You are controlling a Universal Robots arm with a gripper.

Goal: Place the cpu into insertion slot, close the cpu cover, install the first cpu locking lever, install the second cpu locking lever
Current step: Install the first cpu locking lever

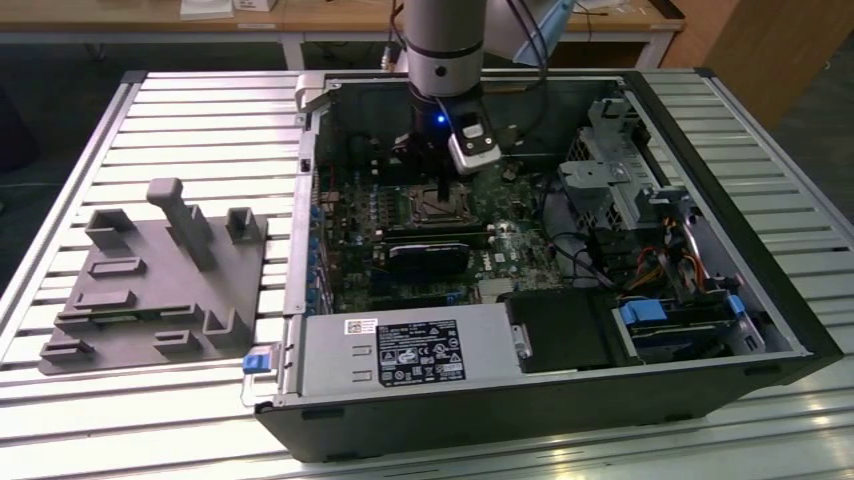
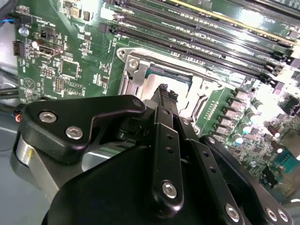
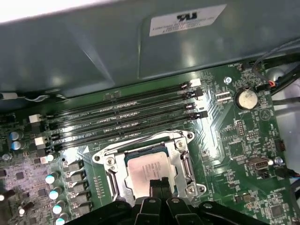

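The fingers (image 3: 157,190) are pinched together with nothing between them, tips resting right at the edge of the cpu (image 3: 149,169). That chip looks already seated in the insertion slot (image 3: 180,140), with the cpu cover (image 3: 183,161) down around it, framing the silver top. I'd guess the levers are what's left; can't tell whether either is latched.

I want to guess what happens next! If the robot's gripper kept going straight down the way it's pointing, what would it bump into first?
Most likely the cpu. The gripper points down right over its silver top, which sits in the insertion slot on the motherboard. How close it is, I cannot tell.
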